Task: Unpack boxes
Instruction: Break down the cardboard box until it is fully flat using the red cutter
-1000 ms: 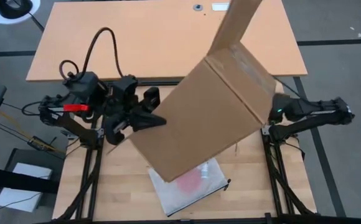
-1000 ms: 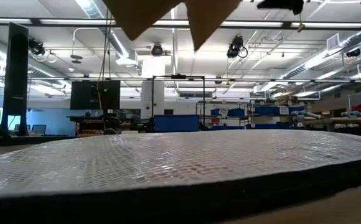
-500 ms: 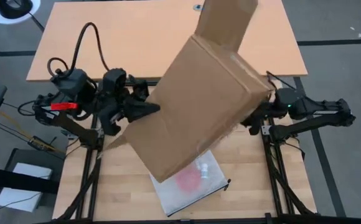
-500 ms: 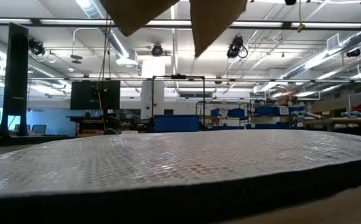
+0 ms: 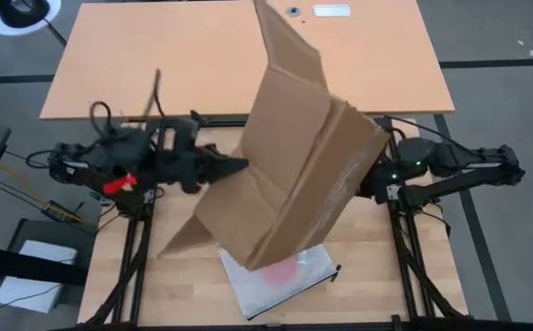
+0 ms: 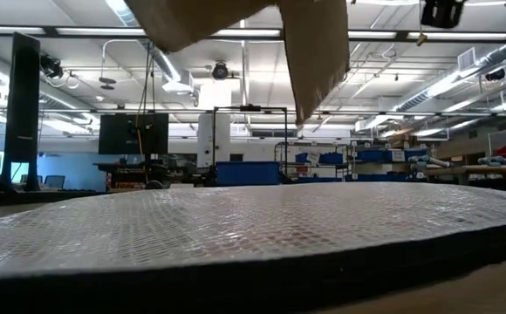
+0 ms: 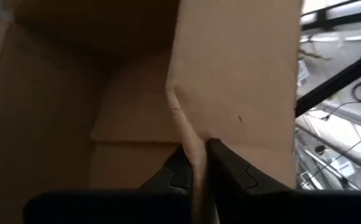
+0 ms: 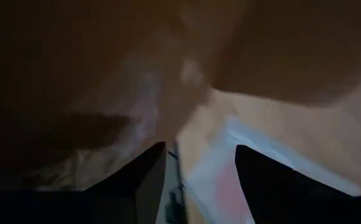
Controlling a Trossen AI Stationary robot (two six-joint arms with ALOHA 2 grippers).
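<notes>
The brown cardboard box [image 5: 294,184] hangs tilted above the table between my two arms. Its flaps are spread: one stands toward the far edge and one [image 5: 188,234] droops at the near left. Two flap ends [image 6: 314,52] dip into the top of the low view. My left gripper [image 5: 239,167] is at the box's left side, shut on a cardboard wall. My right gripper [image 8: 200,180] is at the box's right corner [image 5: 377,156], mostly hidden beneath it in the high view, with its fingers apart and cardboard close ahead. My left gripper pinches the edge of one cardboard panel [image 7: 196,140] between its two fingers, beside the box's dark inside. The fingers come level from the table's left. The box hangs tilted, clear of the table. My right gripper stands at the box's right corner; whether it touches the cardboard cannot be told.
A clear plastic bag with a red item [image 5: 285,271] lies on the wooden table under the box and fills the foreground of the low view [image 6: 235,227]. A red strap or tag sits on the left arm. A second tabletop [image 5: 202,55] lies beyond.
My left gripper has sunk a little and rolled, still shut on the cardboard. The box has tipped and turned with it: its broad face has swung away from the camera, the far flap stands more upright, and the flaps reach lower in the low view. My right wrist has rolled.
</notes>
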